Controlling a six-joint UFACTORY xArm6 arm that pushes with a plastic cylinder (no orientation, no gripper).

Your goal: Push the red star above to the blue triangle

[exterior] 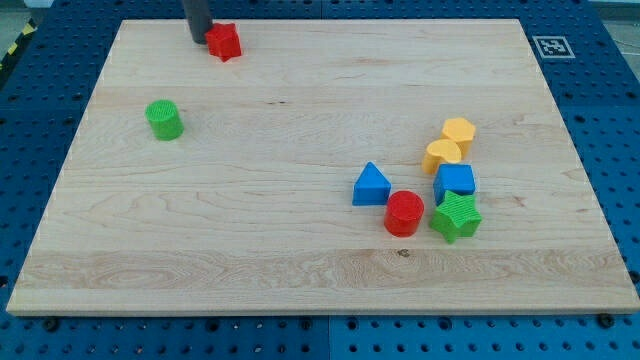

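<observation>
The red star [225, 41] lies near the view's top left of the wooden board. My tip [198, 39] stands just left of the star, touching or nearly touching it. The blue triangle [371, 186] lies far off toward the view's lower right, in the right half of the board.
A green cylinder [164, 119] sits at the left. By the triangle are a red cylinder [404, 213], a green star [456, 216], a blue cube [455, 182] and two yellow blocks [458, 133] [442, 155]. The board's top edge [320, 20] is close to the star.
</observation>
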